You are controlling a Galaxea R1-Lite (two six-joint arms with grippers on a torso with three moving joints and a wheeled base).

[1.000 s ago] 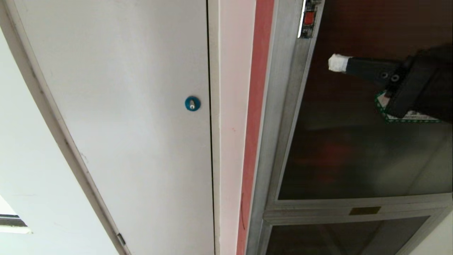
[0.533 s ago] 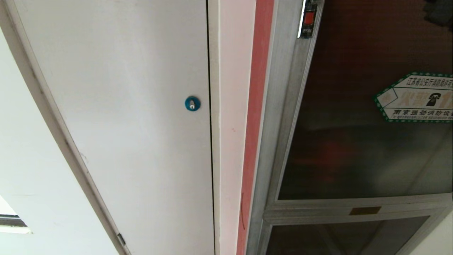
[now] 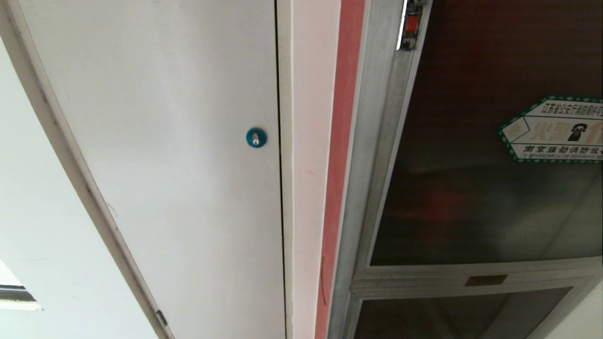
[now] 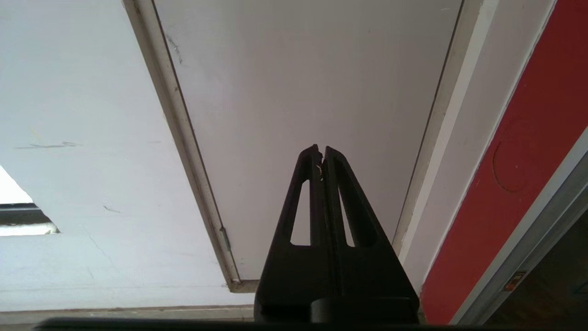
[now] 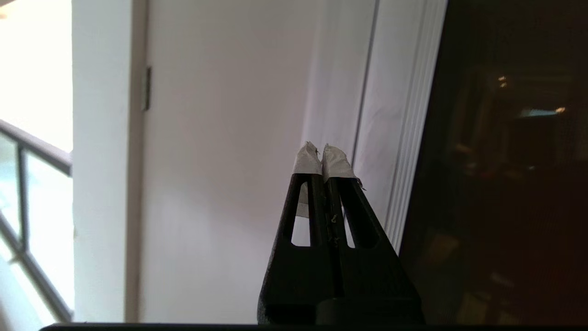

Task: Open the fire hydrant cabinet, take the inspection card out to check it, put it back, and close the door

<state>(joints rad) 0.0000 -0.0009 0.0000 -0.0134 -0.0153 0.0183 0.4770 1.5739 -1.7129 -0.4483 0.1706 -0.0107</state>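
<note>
The fire hydrant cabinet (image 3: 377, 155) fills the right of the head view, its silver frame standing against a red strip. Its dark glass door (image 3: 471, 197) is closed and carries a white, green-edged arrow sticker (image 3: 553, 129). The inspection card is hidden. Neither arm shows in the head view. My right gripper (image 5: 323, 149), tips wrapped in white tape, is shut and empty, held in front of the door's silver frame (image 5: 413, 138) beside the dark glass (image 5: 505, 161). My left gripper (image 4: 321, 149) is shut and empty, pointing at the white panel door (image 4: 312, 82).
A plain white panel door (image 3: 179, 155) with a round blue lock (image 3: 256, 137) takes up the left. A smaller lower glass door (image 3: 461, 313) sits under a brass plate (image 3: 485, 280). A small red switch box (image 3: 411, 24) is fixed on the frame. A railing (image 5: 27, 193) shows at the far side.
My right gripper, which lay across the glass door over the sticker a second ago, has left the head view. The sticker is now uncovered. The left arm has not moved.
</note>
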